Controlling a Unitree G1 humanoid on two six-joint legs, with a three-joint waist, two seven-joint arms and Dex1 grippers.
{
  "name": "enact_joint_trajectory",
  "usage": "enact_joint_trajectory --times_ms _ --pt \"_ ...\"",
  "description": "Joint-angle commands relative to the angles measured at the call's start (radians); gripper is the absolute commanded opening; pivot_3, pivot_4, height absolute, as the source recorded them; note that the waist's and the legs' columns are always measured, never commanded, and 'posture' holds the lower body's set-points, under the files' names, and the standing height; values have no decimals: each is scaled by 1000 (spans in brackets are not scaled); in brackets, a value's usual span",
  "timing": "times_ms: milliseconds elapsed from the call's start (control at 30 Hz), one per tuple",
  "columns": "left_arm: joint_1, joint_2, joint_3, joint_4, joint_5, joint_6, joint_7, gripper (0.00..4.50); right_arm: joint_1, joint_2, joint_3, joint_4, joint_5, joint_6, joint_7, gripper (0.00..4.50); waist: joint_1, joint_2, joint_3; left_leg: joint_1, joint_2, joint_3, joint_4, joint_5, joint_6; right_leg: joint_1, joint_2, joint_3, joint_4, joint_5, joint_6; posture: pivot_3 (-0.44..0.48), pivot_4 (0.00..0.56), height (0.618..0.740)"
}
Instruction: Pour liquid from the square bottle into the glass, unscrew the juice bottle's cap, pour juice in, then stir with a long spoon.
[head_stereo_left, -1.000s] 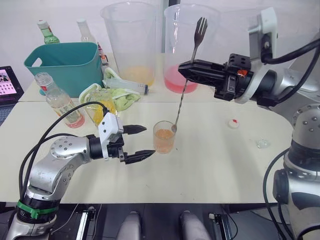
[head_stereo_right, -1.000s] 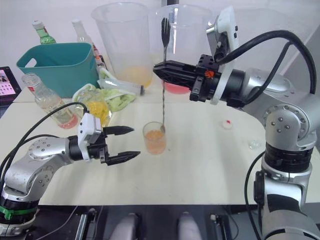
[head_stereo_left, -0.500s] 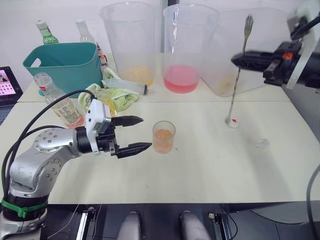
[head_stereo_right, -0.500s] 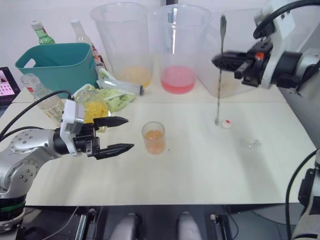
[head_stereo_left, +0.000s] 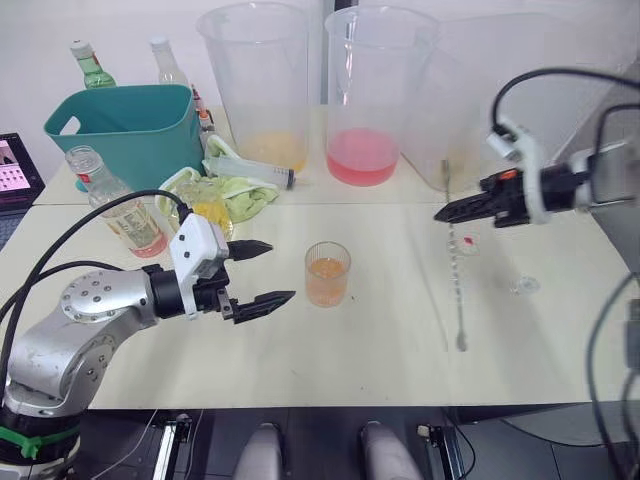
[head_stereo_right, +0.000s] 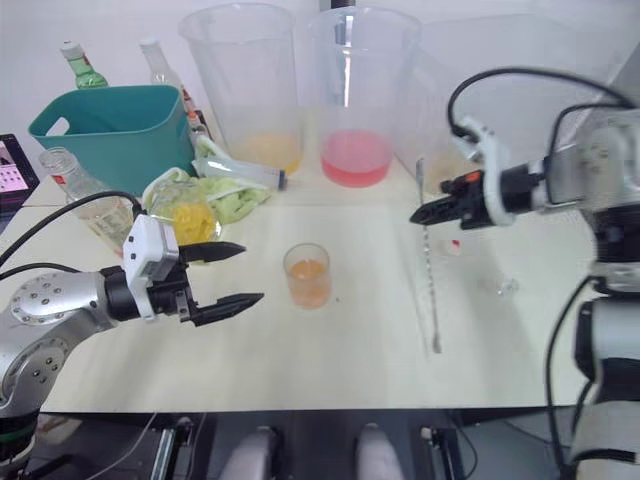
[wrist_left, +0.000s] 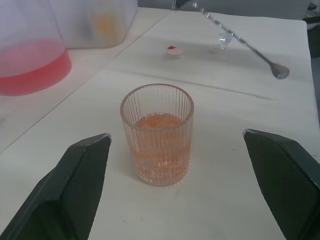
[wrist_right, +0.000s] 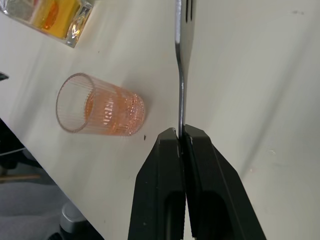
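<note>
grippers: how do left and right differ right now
The left gripper is open, fingers spread beside the glass, holding nothing. The right gripper is shut on the long spoon, which lies nearly flat over the table. Both have black fingers.

Two buckets (huge) — one glass.

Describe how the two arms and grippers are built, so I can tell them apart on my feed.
Both arms are silver-grey metal with rounded joints and looping black cables. The left gripper has a white block behind two black pointed fingers. The right gripper is black with a small red-orange mark and a white bracket at its wrist.
</note>
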Motion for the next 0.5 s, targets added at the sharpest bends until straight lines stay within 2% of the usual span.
enact_joint_trajectory --times_ms 33,333,500 --pt "25 0 44 -53 -3 -19 25 4483 0 61 -38 94 -77 -65 -57 0 0 0 0 0 0 0 0 0 0 0 0 0 0 0 0 0 150 733" --pt "75 12 86 -53 38 -51 51 4483 30 201 -47 264 -201 -200 -76 0 -3 0 0 0 0 0 0 0 0 0 0 0 0 0 0 0 150 733" --pt "120 20 100 -46 77 -83 47 4500 46 226 -81 312 -229 -221 -67 1640 -3 0 0 1 0 0 0 0 0 0 0 0 2 0 0 0 150 733"
